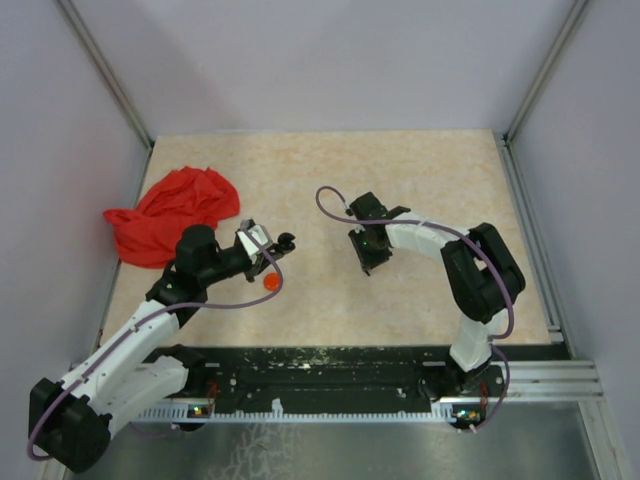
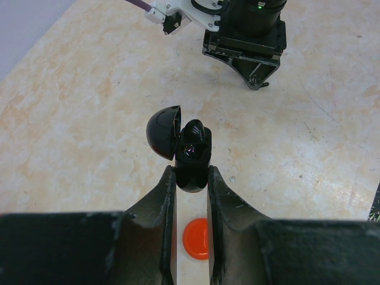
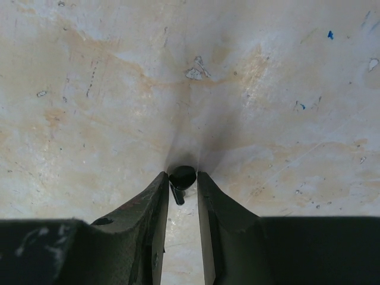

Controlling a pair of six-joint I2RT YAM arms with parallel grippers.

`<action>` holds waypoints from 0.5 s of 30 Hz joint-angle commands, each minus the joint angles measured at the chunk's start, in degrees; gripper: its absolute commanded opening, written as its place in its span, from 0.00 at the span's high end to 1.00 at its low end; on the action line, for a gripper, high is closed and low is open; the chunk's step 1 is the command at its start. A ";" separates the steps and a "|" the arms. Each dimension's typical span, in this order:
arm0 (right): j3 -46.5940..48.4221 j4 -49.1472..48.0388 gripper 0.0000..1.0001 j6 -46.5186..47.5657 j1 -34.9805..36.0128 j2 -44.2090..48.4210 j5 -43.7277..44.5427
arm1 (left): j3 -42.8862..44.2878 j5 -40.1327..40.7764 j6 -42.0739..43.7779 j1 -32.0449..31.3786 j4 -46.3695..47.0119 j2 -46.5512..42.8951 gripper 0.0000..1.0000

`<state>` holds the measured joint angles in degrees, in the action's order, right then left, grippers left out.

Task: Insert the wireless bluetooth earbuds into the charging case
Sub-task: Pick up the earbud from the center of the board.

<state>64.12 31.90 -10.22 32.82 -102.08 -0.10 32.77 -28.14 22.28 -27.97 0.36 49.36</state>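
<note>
Left fingers (image 2: 171,184) are clamped on the charging case (image 2: 193,160), one on each side of its lower body. The case sticks out past the tips and its domed lid (image 2: 162,132) is flipped open toward the left finger's side. There's something dark and glossy in the open top, but I honestly can't tell whether that's an earbud sitting in there or just the socket.

Right fingers (image 3: 163,184) are closing on the black earbud (image 3: 182,177), right at the very tips, with its little stem poking back down the gap between them. They're pointing straight at the worktop (image 3: 249,89) and very close to it. Can't tell if the bud is touching the surface or just off it.

From the left wrist cam, an orange-red disc (image 2: 196,238) lies flat on the worktop, seen through the gap between the left fingers, back behind the case. The right fingers show up out ahead of the case, well apart from it.

In the top view, a crumpled red cloth (image 1: 175,215) sits behind the left fingers, out on their left side.
</note>
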 commanded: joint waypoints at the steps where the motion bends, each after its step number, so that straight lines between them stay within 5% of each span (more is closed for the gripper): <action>1: -0.56 -1.15 0.74 -0.42 -0.21 -1.47 1.33 | -0.08 -1.14 -0.51 -0.05 -0.10 -0.08 1.00; 15: -0.21 -1.04 0.88 0.34 0.18 -0.75 2.20 | 0.01 -1.50 -1.24 0.01 0.26 0.11 1.00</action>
<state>64.14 31.75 -10.26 32.82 -102.19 0.80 32.77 -28.36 22.13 -27.97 0.36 49.41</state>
